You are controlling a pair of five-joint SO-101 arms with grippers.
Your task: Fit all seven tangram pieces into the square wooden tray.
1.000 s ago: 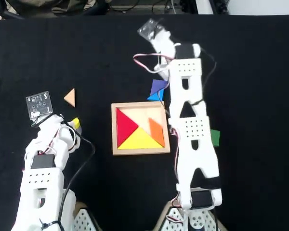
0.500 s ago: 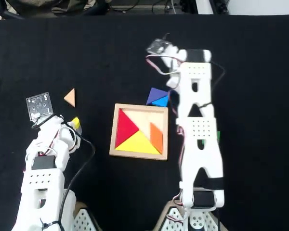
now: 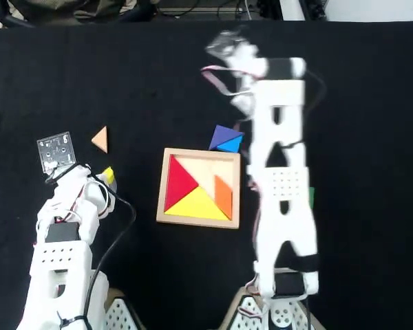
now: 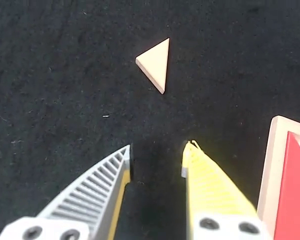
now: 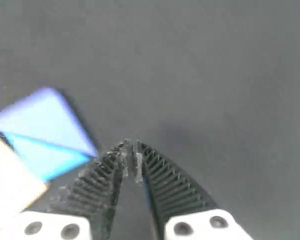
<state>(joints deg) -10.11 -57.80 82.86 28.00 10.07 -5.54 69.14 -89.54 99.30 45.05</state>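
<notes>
Parted left jaws short of beige triangle [image 4: 155,64], clenched right jaws near purple piece [image 5: 45,117]

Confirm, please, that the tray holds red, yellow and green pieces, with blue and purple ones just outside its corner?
No: the high view shows the tray holding the red piece, yellow piece and orange piece, not green, with the blue piece and purple piece just outside its corner.

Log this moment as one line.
tray: red piece, yellow piece, orange piece | left gripper: open, tan triangle ahead | right gripper: shut, near purple piece
</notes>
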